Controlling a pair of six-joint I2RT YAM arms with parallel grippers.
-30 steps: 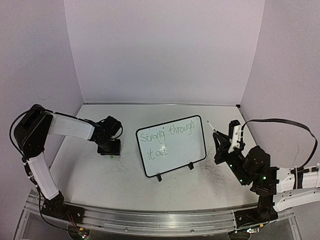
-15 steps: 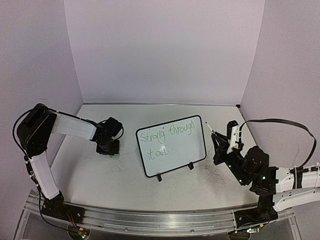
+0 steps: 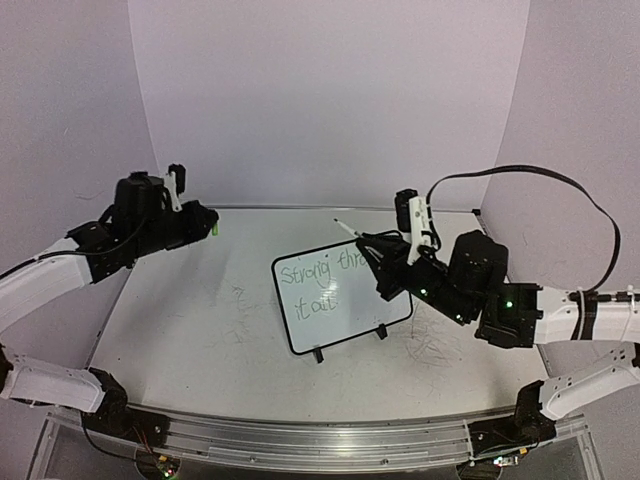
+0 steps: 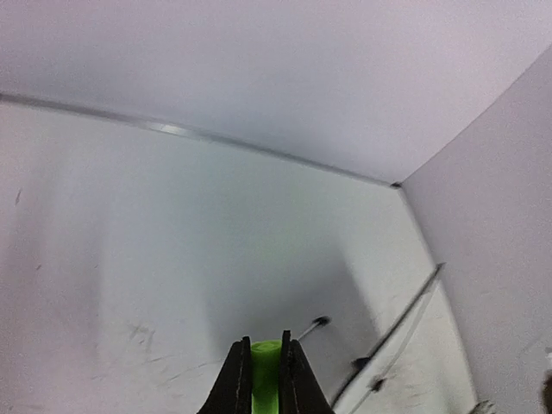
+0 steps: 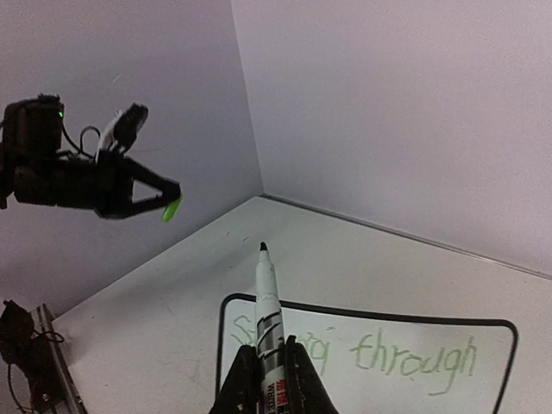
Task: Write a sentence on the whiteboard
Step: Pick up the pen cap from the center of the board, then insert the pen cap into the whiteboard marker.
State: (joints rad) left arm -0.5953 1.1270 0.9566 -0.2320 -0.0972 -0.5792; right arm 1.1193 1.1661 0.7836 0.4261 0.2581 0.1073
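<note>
The whiteboard [image 3: 335, 322] at the centre of the top view has a smooth, faintly glossy white face in a thin black frame that looks like plastic; the sentence [image 3: 305, 275] is thin matt green ink; the surface [image 3: 190, 330] is matt white, scuffed with grey marks; the marker [image 5: 268, 302] has a smooth white plastic barrel with a printed band, between the right gripper's [image 5: 269, 352] matt black jaws; the cap [image 4: 265, 371] in the left gripper's [image 4: 264, 341] jaws is smooth bright green plastic; the rail [image 3: 300, 440] along the bottom edge is brushed metal.
</note>
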